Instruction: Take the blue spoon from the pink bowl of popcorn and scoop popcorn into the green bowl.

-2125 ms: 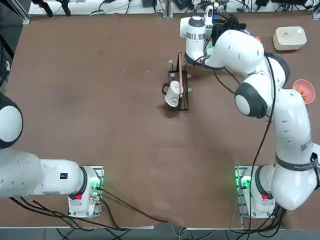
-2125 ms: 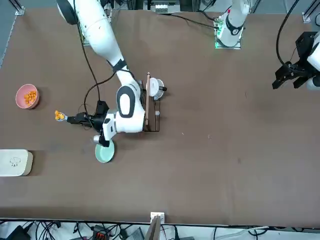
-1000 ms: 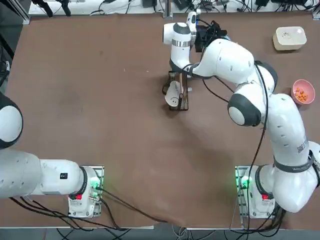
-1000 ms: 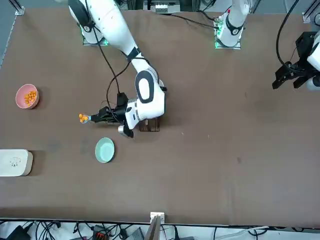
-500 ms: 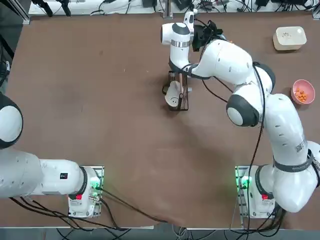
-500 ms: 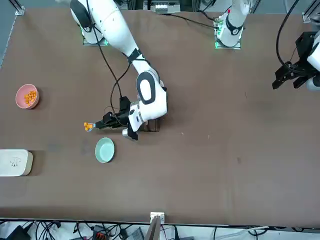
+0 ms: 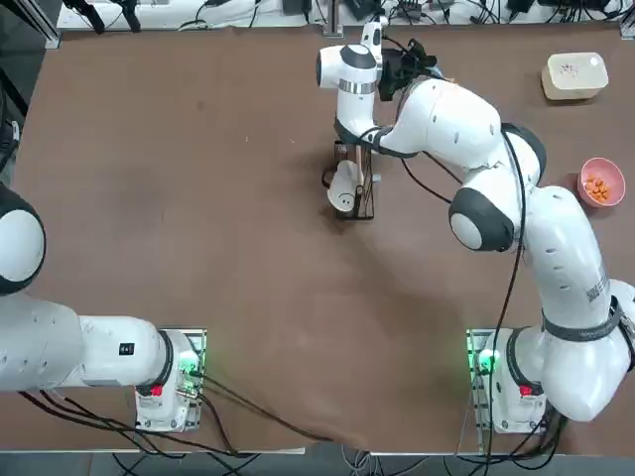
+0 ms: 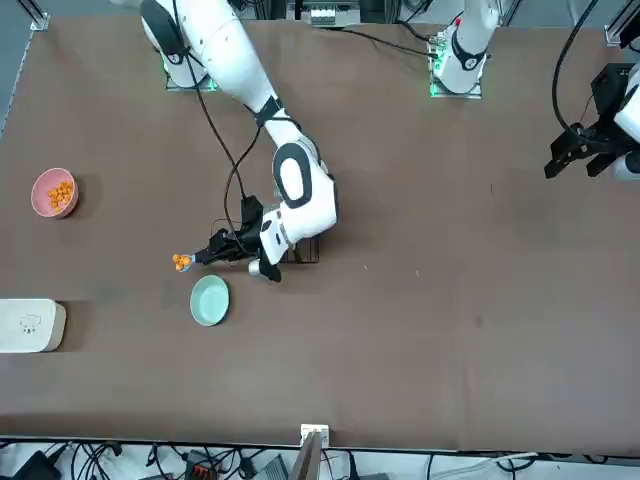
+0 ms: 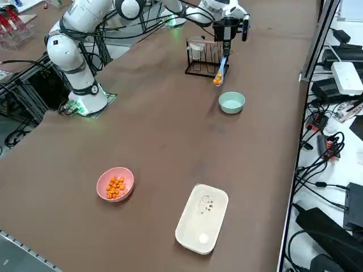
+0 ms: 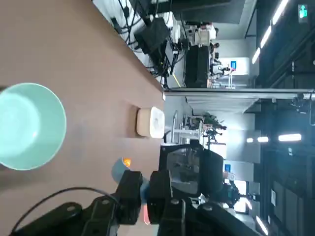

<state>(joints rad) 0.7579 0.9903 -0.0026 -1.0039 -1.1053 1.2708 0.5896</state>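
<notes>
Right claw (image 8: 222, 248) is clamped on the blue spoon (image 9: 219, 72), with popcorn (image 8: 180, 262) heaped on its tip, hanging near the green bowl (image 8: 209, 299) but not over it yet. Tip it here and I reckon the pieces land on the counter (image 8: 420, 330). The pink bowl (image 8: 54, 192) sits well apart.

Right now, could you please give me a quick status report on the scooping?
Right gripper shut on spoon. Spoon loaded with popcorn, beside green bowl, not yet over it. Green bowl empty. Nothing between them.
</notes>
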